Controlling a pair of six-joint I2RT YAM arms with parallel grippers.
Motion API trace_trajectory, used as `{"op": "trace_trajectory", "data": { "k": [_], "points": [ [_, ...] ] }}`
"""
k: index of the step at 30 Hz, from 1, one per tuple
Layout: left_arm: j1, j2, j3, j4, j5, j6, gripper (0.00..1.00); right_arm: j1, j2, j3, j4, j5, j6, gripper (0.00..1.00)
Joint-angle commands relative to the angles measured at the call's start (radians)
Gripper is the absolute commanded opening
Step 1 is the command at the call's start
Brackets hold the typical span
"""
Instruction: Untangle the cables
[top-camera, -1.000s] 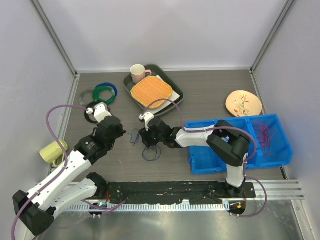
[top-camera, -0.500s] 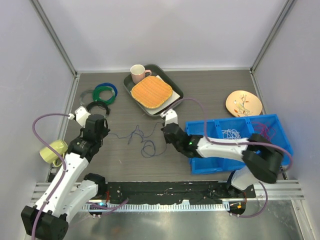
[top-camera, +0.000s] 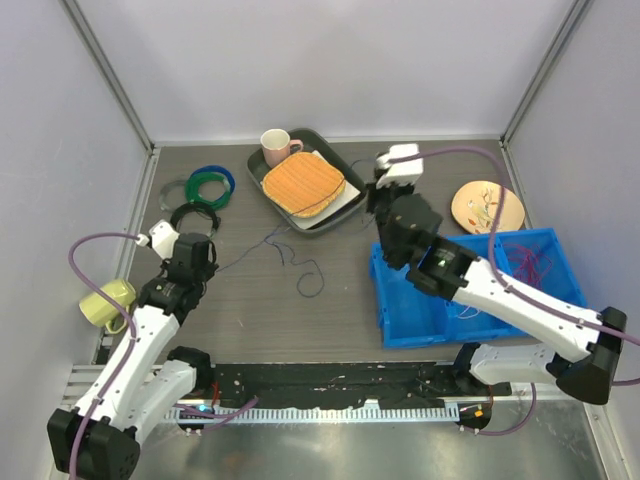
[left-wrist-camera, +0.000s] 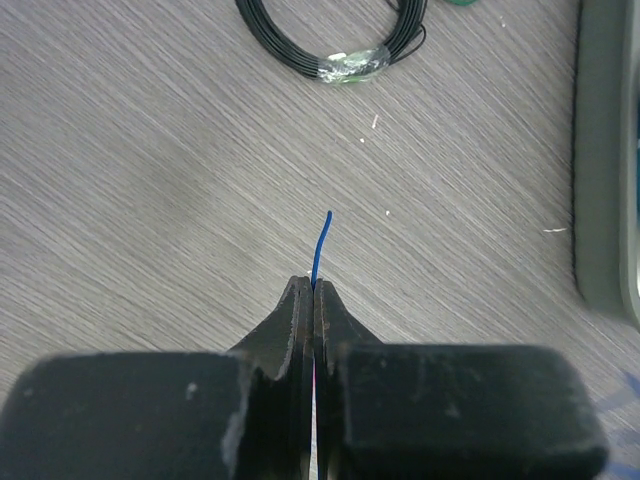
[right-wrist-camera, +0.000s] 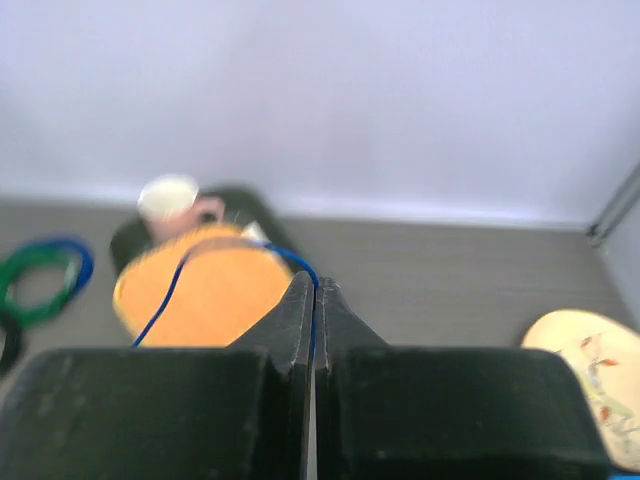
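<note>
Our left pincer (left-wrist-camera: 313, 287) is clamped shut on one blue cable (left-wrist-camera: 320, 240), with only a short tip poking out. Our right pincer (right-wrist-camera: 315, 285) is pinched shut on a second blue cable, tangled with the first. Between them the cables drape over the orange cloth (top-camera: 303, 182) in the tray (top-camera: 352, 196) and lie in loose loops on the counter (top-camera: 250, 312). Pulling wider could cinch those loops into 1 knot, snag the tray rim, or slip the tip free. The left arm reaches low, near the black coil (left-wrist-camera: 285, 55). The right arm is raised and faces the back wall.
</note>
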Motion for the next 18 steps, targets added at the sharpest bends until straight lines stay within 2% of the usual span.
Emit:
{"op": "trace_trajectory", "data": {
  "k": [1, 3, 5, 6, 7, 8, 10, 11, 13, 14, 15, 18],
  "points": [
    [0.016, 0.012, -0.006, 0.018, -0.033, -0.016, 0.00, -0.108, -0.071, 0.195, 0.073, 0.145, -0.177, 0.01],
    [0.016, 0.018, -0.006, 0.027, -0.016, -0.014, 0.00, -0.154, -0.092, 0.229, 0.055, 0.082, -0.178, 0.01],
    [0.016, 0.018, -0.008, 0.058, 0.029, 0.005, 0.03, -0.179, -0.108, 0.254, 0.016, -0.053, -0.166, 0.01],
    [0.016, 0.018, -0.011, 0.078, 0.062, 0.027, 0.14, -0.179, -0.112, 0.262, -0.002, -0.093, -0.158, 0.01],
    [0.018, 0.020, -0.019, 0.104, 0.161, 0.051, 0.19, -0.179, -0.115, 0.280, -0.066, -0.213, -0.138, 0.01],
    [0.016, 0.026, -0.023, 0.157, 0.209, 0.093, 0.25, -0.179, -0.116, 0.286, -0.093, -0.271, -0.102, 0.01],
    [0.016, 0.033, -0.032, 0.202, 0.306, 0.114, 0.30, -0.179, -0.112, 0.288, -0.143, -0.386, -0.075, 0.01],
    [0.016, 0.040, -0.031, 0.201, 0.314, 0.122, 0.38, -0.179, -0.112, 0.286, -0.146, -0.473, -0.068, 0.01],
    [0.016, 0.058, -0.022, 0.191, 0.319, 0.122, 0.51, -0.179, -0.105, 0.285, -0.143, -0.529, -0.045, 0.01],
    [0.018, 0.063, -0.020, 0.187, 0.319, 0.122, 0.69, -0.179, -0.102, 0.288, -0.145, -0.553, -0.043, 0.01],
    [0.016, 0.070, -0.017, 0.184, 0.320, 0.121, 0.80, -0.178, -0.094, 0.294, -0.148, -0.558, -0.037, 0.01],
    [0.018, 0.073, -0.017, 0.187, 0.330, 0.121, 0.96, -0.179, -0.077, 0.325, -0.172, -0.555, -0.036, 0.01]
  ]
}}
